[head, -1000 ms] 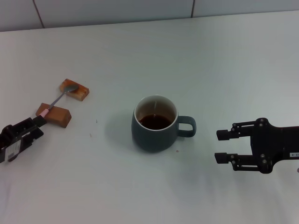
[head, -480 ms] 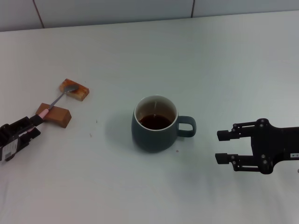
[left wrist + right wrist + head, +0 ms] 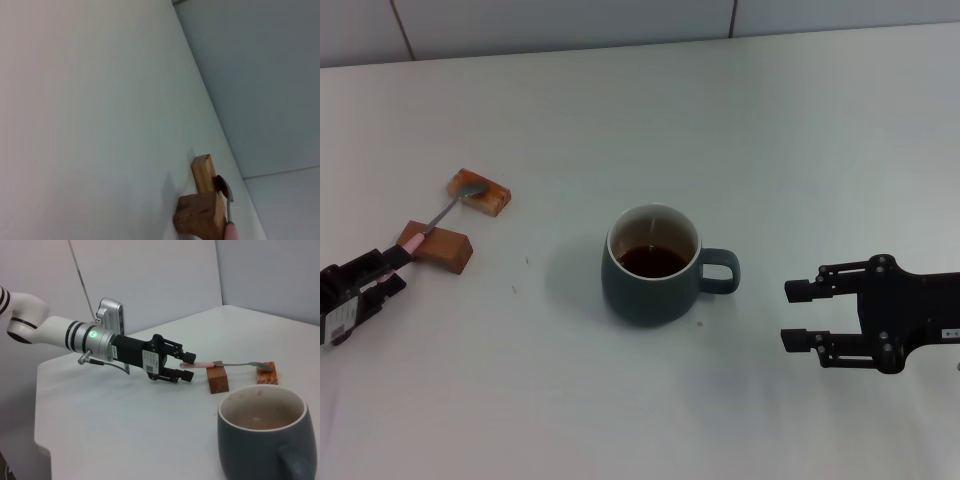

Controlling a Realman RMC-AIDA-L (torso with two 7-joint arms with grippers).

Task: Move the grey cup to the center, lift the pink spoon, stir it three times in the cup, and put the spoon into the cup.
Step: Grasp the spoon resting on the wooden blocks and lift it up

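Left fingers (image 3: 392,262) at the spoon's end, cup centred.

My left fingers are spread around the handle tip of the spoon (image 3: 444,215), which bridges two blocks (image 3: 437,246) near the counter's (image 3: 770,130) left edge. The cup (image 3: 652,265) stands mid-counter with open room around it; my right fingers (image 3: 798,314) wait released beside its handle.

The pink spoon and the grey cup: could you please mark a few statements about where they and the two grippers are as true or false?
1. The pink spoon bridges two brown blocks. True.
2. The spoon stands in the grey cup. False: it lies on the blocks, far from the cup.
3. The left gripper has open jaws at the spoon's pink handle end. True.
4. The right gripper grips the cup's handle. False: it is open, clear of the cup.
5. The cup is empty. False: it holds brown liquid.
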